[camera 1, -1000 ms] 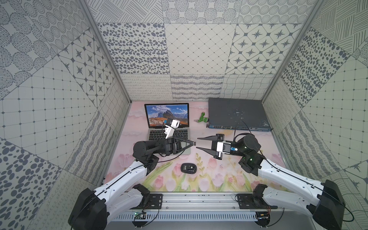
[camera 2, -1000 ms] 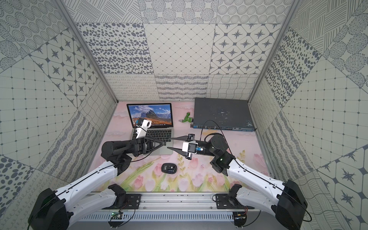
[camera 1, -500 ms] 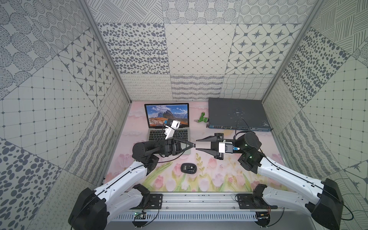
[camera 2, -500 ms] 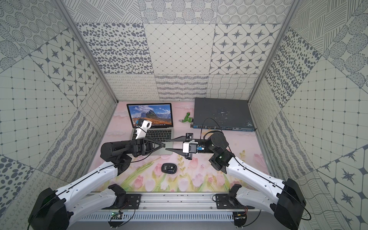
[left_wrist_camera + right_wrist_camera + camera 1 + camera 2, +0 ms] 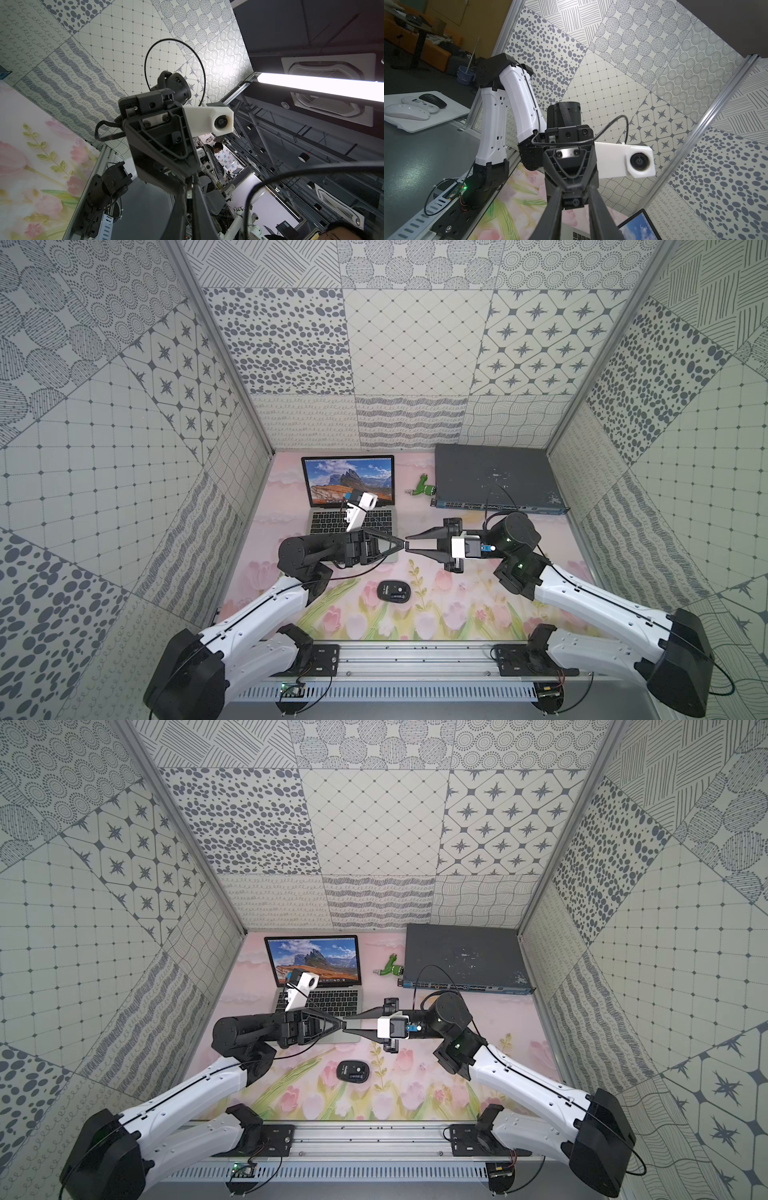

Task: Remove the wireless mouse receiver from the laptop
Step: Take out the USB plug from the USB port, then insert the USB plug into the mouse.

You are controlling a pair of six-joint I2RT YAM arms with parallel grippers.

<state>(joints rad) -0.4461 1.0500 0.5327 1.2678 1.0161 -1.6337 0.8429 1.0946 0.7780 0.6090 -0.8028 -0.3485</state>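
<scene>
Right wrist view: we log one receiver (image 5: 573,201), a black stub clear of our laptop (image 5: 634,227), pinched in our shut left jaws, its end facing the right jaws, which stand apart flanking it.

No text clear enough to read anywhere. Closest to it: raised marks on the black receiver stub (image 5: 572,202), just off the front corner of the laptop (image 5: 332,481), namely a row of small rings and a round emblem, not decipherable. Key legends on the laptop, pale print on the mouse (image 5: 394,591) in front of it, port markings along the network switch (image 5: 490,477) beside it: all too small.
</scene>
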